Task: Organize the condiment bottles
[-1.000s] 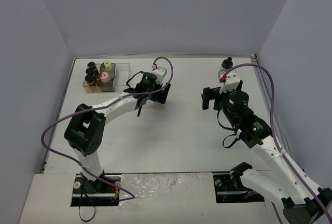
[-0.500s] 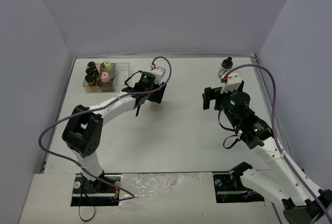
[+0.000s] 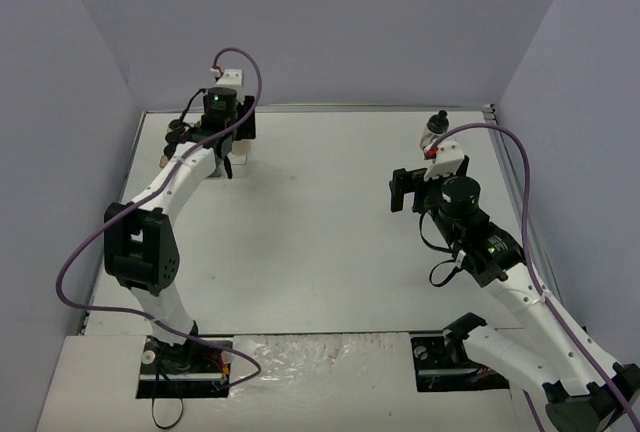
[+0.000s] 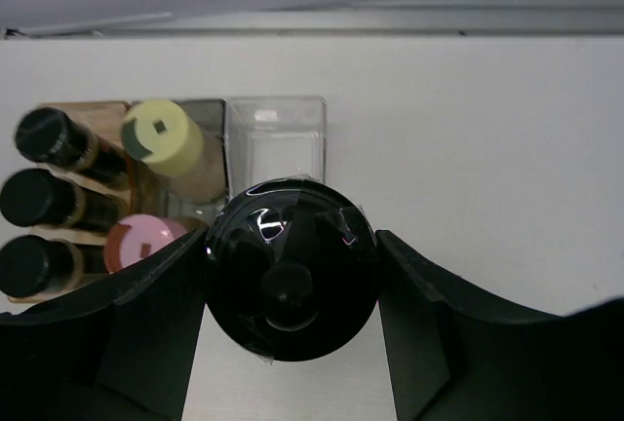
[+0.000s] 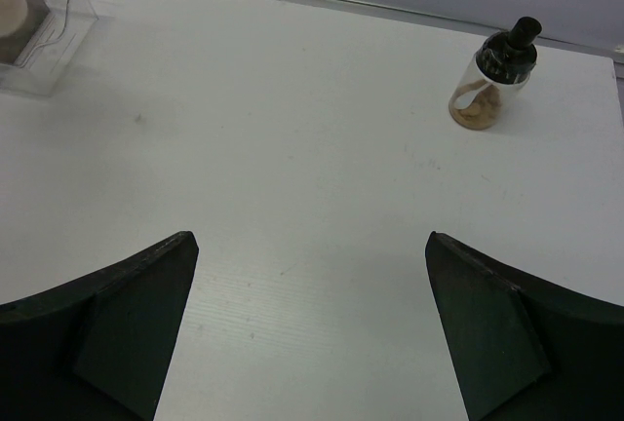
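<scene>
My left gripper (image 4: 291,287) is shut on a round bottle with a black knob cap (image 4: 291,280), held at the near edge of the tray's clear section (image 4: 278,133). The bottle is lifted clear of the table and tray. Three dark black-capped bottles (image 4: 44,136) fill the brown section. A yellow-capped bottle (image 4: 161,133) and a pink-capped bottle (image 4: 141,241) stand in the grey one. My right gripper (image 5: 310,238) is open over bare table. A second knob-capped clear bottle (image 5: 497,70) with tan powder stands upright ahead and to its right, at the back right (image 3: 434,130).
In the top view the left arm (image 3: 190,167) reaches to the back left corner and covers most of the tray. The back wall and the left wall stand close to the tray. The table's right edge (image 3: 505,167) runs just beyond the lone bottle.
The left gripper shut on the knob-capped bottle near the table's middle and carried it to the back left, up to the tray. The right arm has not moved.
</scene>
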